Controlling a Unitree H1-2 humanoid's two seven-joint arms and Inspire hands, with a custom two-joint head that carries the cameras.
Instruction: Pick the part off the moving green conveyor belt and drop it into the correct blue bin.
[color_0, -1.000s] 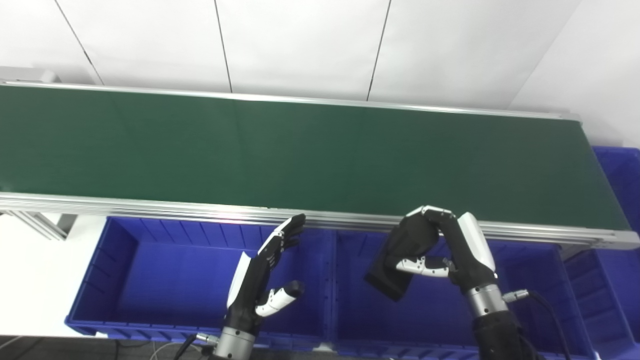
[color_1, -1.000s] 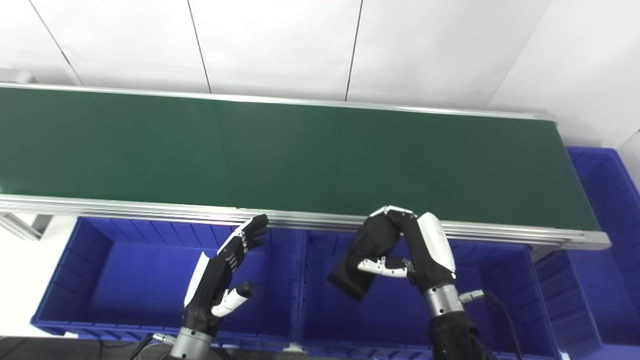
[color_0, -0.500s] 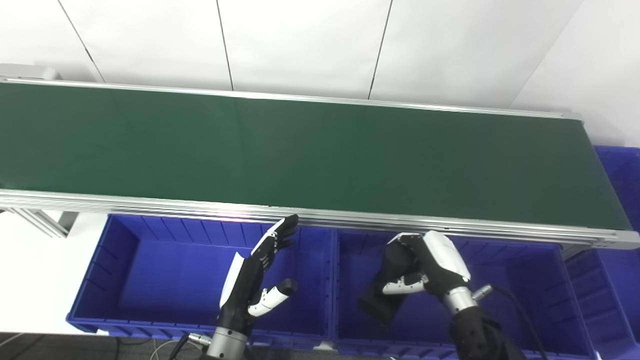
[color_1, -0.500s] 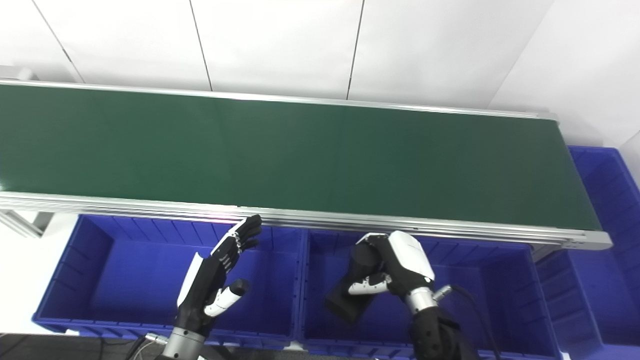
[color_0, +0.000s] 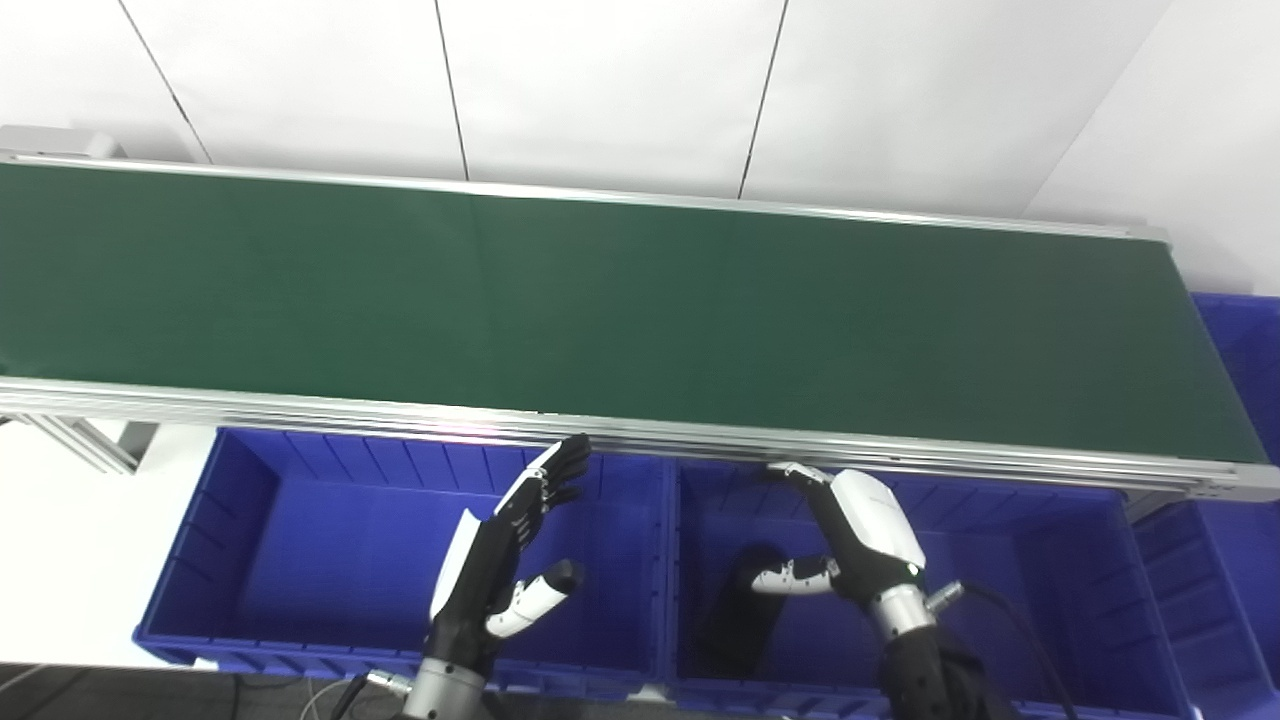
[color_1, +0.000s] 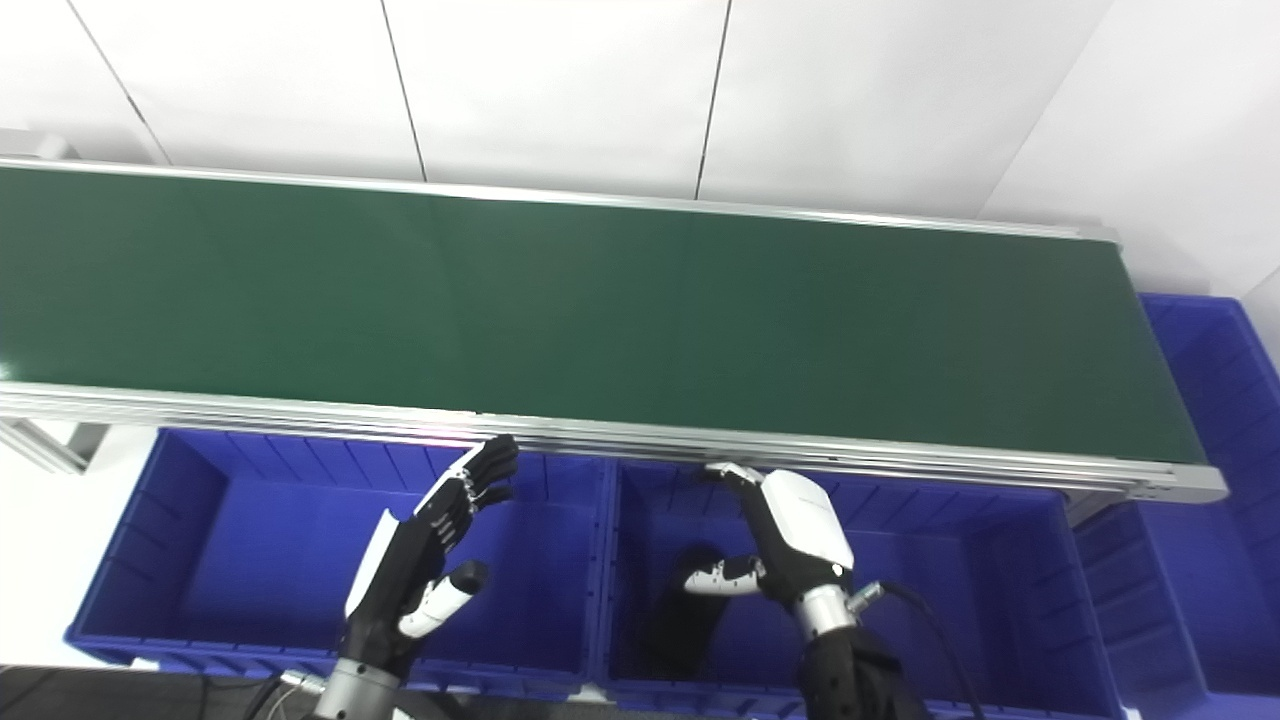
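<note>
The black flat part (color_0: 735, 625) lies inside the middle blue bin (color_0: 1050, 560), near its left wall; it also shows in the right eye view (color_1: 680, 620). My right hand (color_0: 850, 535) is open above that bin, fingers spread, just right of the part and apart from it. My left hand (color_0: 505, 565) is open and empty, fingers straight, over the left blue bin (color_0: 300, 530). The green conveyor belt (color_0: 600, 310) carries nothing in view.
The belt's aluminium front rail (color_0: 300, 405) runs just above both bins. A third blue bin (color_0: 1245, 350) stands at the belt's right end. A grey frame leg (color_0: 80, 450) shows at the left.
My right hand lowered the black part into the middle bin, then opened and let it go. The part now rests in the bin. My left hand sank slightly.
</note>
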